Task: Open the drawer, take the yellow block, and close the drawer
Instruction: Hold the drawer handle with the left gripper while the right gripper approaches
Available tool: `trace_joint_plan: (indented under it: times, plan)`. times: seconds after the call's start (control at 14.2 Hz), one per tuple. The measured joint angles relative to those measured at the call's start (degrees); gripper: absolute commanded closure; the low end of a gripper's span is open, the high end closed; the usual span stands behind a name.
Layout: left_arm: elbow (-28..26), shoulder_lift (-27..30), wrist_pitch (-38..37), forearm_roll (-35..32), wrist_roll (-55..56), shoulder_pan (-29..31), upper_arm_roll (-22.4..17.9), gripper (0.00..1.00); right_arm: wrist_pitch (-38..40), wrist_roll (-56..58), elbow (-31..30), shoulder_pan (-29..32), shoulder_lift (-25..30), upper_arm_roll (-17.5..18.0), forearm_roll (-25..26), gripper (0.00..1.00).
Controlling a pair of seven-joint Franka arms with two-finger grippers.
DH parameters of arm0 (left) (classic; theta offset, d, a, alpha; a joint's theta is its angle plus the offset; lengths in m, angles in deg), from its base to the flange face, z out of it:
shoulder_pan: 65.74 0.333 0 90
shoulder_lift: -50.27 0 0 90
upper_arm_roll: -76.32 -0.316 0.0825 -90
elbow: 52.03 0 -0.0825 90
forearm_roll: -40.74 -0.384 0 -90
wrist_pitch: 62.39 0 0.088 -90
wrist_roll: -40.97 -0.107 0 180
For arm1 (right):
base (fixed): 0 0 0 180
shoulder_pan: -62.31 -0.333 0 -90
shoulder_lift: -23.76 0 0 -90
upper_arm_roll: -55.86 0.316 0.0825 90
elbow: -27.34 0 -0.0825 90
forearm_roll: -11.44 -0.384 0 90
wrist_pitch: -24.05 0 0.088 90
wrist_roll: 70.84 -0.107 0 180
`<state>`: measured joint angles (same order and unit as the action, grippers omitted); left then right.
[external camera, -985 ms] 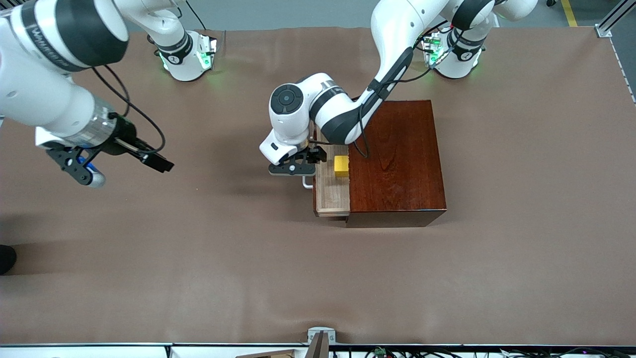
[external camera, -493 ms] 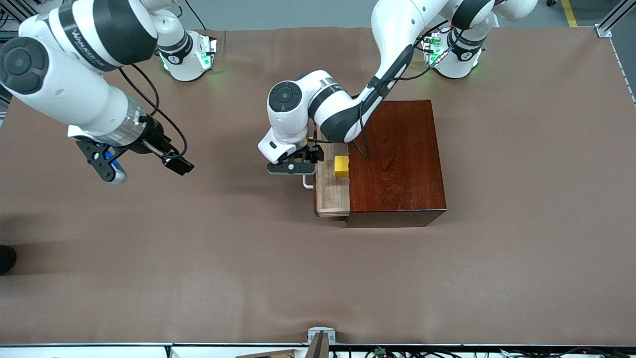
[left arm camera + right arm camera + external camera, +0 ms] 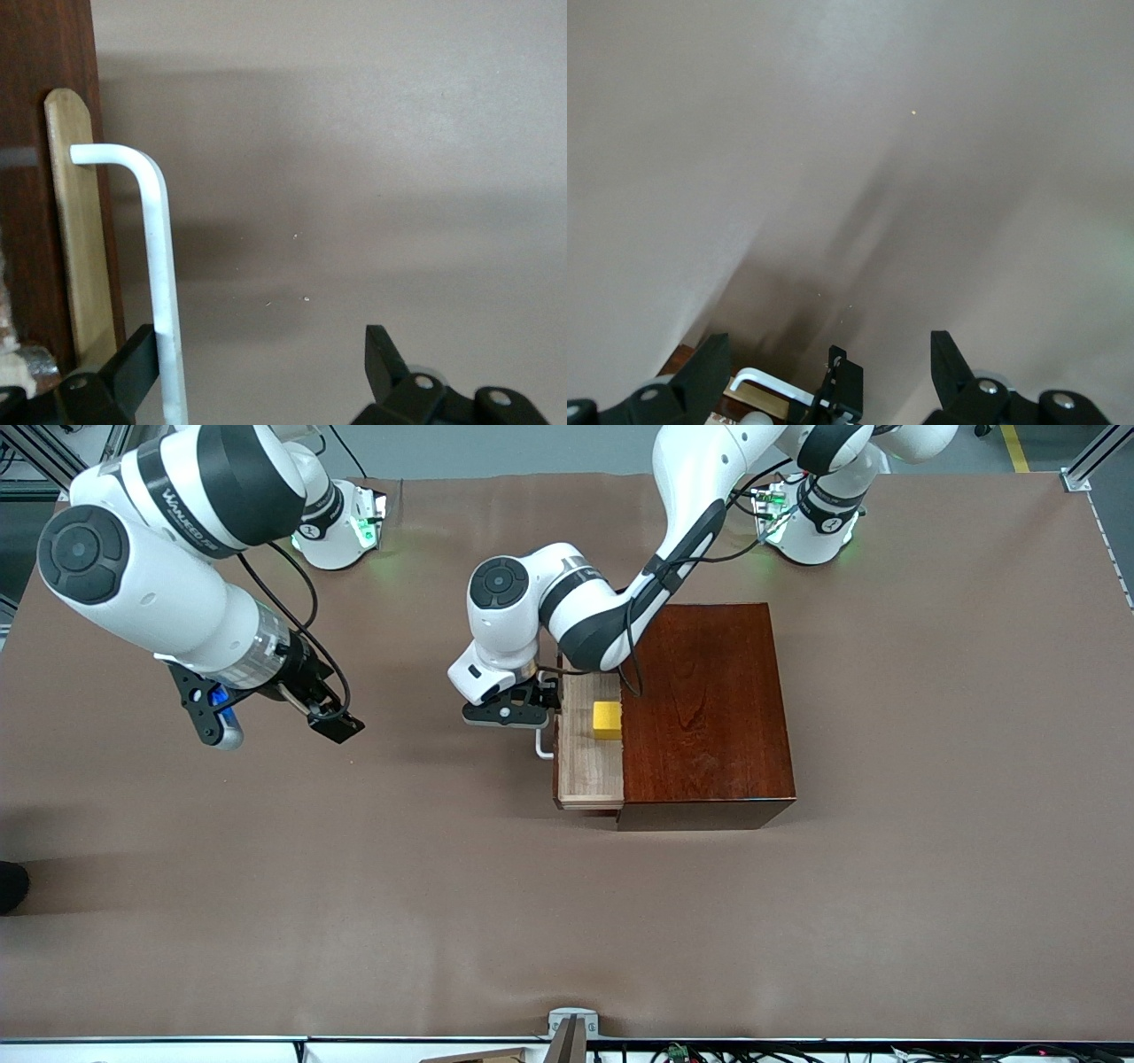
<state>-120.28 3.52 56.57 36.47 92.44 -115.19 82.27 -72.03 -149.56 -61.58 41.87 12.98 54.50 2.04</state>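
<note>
The drawer [image 3: 589, 771] of the dark red-brown box [image 3: 709, 708] stands partly open toward the right arm's end of the table. The yellow block [image 3: 607, 720] lies in its pale interior. My left gripper [image 3: 514, 711] is at the white handle [image 3: 541, 746]. In the left wrist view this gripper [image 3: 261, 354] is open, and the handle bar [image 3: 159, 266] runs between the fingers, against one of them. My right gripper [image 3: 217, 726] hangs open and empty over bare table toward the right arm's end. In the right wrist view this gripper [image 3: 828, 359] faces bare table.
The brown table cover [image 3: 567, 921] spreads around the box. The left arm's forearm crosses above the box's corner farthest from the front camera. The left gripper [image 3: 849, 390] also shows in the right wrist view, farther off. A metal bracket [image 3: 571, 1023] sits at the table's front edge.
The left gripper has moved toward the right arm's end and the drawer has slid out slightly. The right arm has swung closer to the box.
</note>
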Motion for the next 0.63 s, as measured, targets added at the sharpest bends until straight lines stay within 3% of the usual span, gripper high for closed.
trace_joint_plan:
  times: [0.63]
  plan:
    - [-0.3, -0.7, 7.7, 1.6, -0.1, -0.3, 1.3, 0.00, -4.7, -14.7, 0.0, -2.8, -1.5, 0.0, -1.0, 0.00]
